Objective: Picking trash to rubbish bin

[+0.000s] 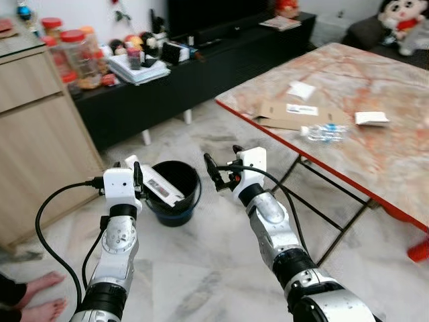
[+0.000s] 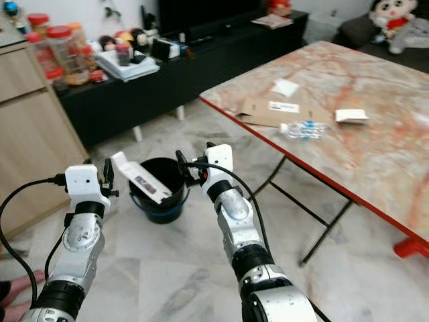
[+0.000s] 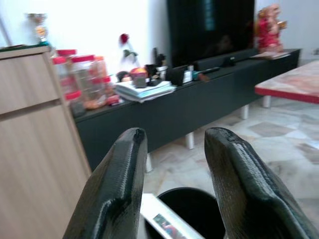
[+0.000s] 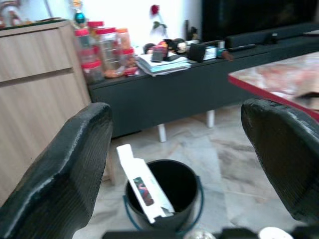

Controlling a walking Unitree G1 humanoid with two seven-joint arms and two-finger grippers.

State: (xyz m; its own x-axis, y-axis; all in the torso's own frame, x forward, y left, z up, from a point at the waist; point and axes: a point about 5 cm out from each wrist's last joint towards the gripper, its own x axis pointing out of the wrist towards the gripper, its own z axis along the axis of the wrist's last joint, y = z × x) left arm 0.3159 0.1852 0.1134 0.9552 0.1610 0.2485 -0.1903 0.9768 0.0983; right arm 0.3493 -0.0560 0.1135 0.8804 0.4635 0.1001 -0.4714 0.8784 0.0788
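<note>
Marble floor (image 1: 201, 268), black bin (image 1: 175, 191) beyond both raised arms, left tool (image 1: 136, 176) narrowly parted, right tool (image 1: 221, 166) wide.

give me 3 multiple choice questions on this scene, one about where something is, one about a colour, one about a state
1. Where is the white flat carton?
A. on the marble-patterned table
B. leaning in the round black rubbish bin, sticking out over its rim
C. on the floor beside the bin

2. What colour is the edge of the marble-patterned table?
A. red
B. blue
C. black

3. How do the fingers of the right pincer stand?
A. shut on the carton
B. shut on nothing
C. open, holding nothing

Answers:
1. B: the carton's lower end sits inside the round black rubbish bin and its upper end pokes out.
2. A: a red strip runs along the table's near side.
3. C: the right wrist view shows a wide gap between the two black fingers, with the bin beyond.
</note>
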